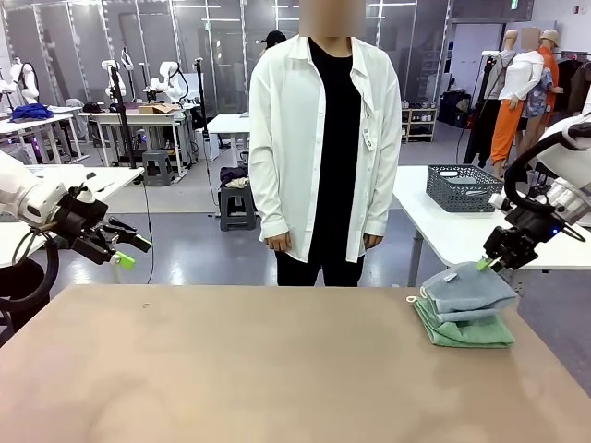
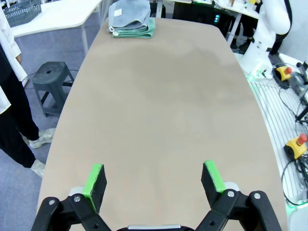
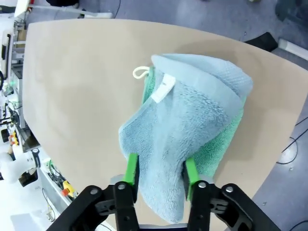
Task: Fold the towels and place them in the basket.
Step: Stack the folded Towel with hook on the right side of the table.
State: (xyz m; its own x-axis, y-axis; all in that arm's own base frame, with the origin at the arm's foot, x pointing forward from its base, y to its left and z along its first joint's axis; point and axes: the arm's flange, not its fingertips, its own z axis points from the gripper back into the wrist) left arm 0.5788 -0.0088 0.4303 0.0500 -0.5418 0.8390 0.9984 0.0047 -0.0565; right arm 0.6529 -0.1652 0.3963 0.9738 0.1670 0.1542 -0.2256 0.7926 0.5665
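Nearest to me in the right wrist view, the right pincer (image 3: 159, 174) had its green pads on either side of a fold of the grey-blue towel (image 3: 192, 125), the cloth bunched between them; whether the jaws were pinching it or already letting go I could not tell. That towel hung slack from the pincer and draped forward over the mint green towel (image 3: 224, 139) lying just beyond and under it on the counter (image 3: 77, 77). Both looked like soft, light terry that would sag, slide and unfold if taken by one edge. I judged the safer hold to be across the thick folded side, pinching all layers together, or both towels taken as one stack.

A small white tag (image 3: 162, 88) sat on the grey-blue towel, past the pads, with a white hanging loop (image 3: 139, 72) just beyond it. No print on the tag could be read.

The left pincer (image 2: 154, 180) stood wide open and empty above the bare counter, the stacked towels well beyond it at the far end.

Farther off than the right pincer, on a separate white table behind, stood the basket (image 1: 464, 187), well apart from the towels. No brand or writing showed anywhere.
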